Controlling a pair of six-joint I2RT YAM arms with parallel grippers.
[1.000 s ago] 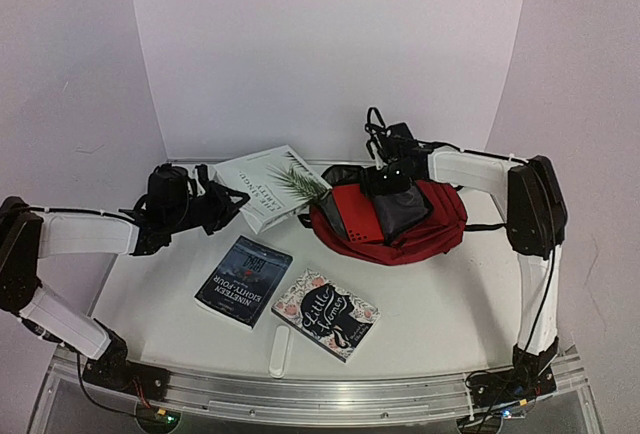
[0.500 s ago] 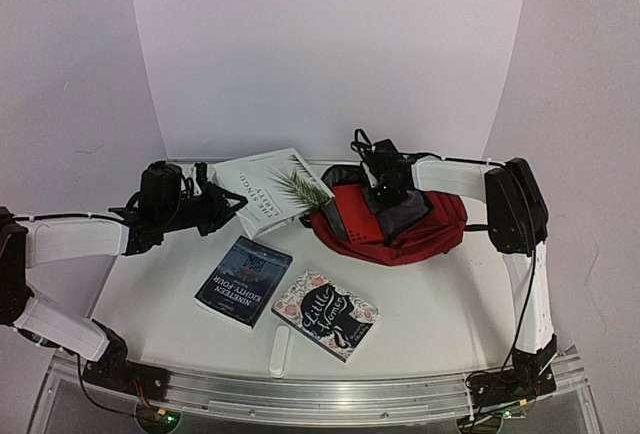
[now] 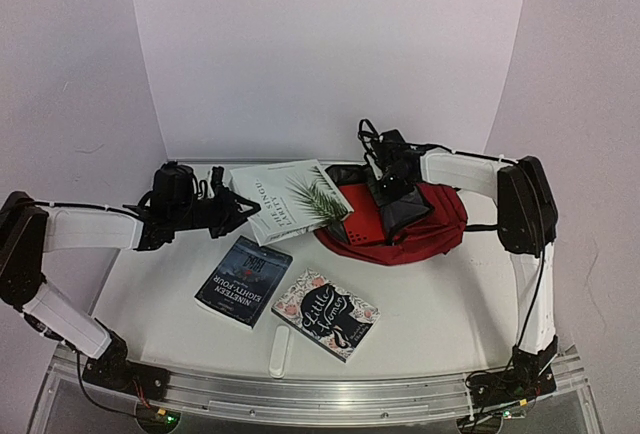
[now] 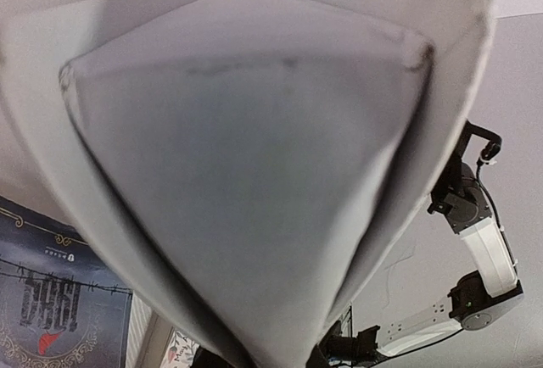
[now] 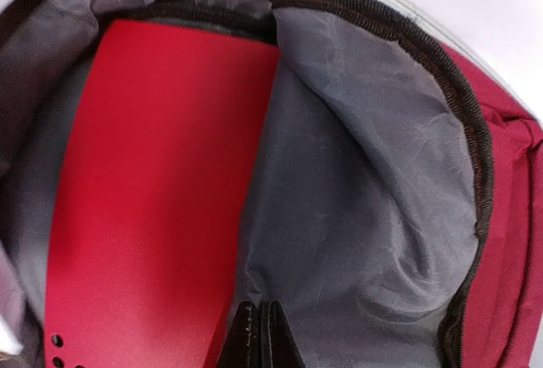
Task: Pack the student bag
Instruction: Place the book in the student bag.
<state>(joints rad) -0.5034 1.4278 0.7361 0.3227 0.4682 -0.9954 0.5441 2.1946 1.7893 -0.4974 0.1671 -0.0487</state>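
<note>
Two books lie flat on the desk (image 3: 440, 304) near the arms' bases: Nineteen Eighty-Four (image 3: 243, 280) and, just right of it, Little Women (image 3: 325, 314). Behind them, right of centre, lies the student bag (image 3: 430, 226). Its mouth opens toward the left, showing its grey lining (image 5: 365, 215), with a red folder (image 5: 161, 190) tucked inside. The right jaws sit over that mouth, pressed together on a fold of the lining and holding the upper flap up; the right wrist view shows the folder just left of their tips. The left jaws pinch the left edge of a white book (image 3: 290, 199) with a palm frond on its cover. It is held off the desk and tilted, its far corner overlapping the bag's mouth. From the left wrist, the book's splayed covers fill the view and hide the jaws.
</note>
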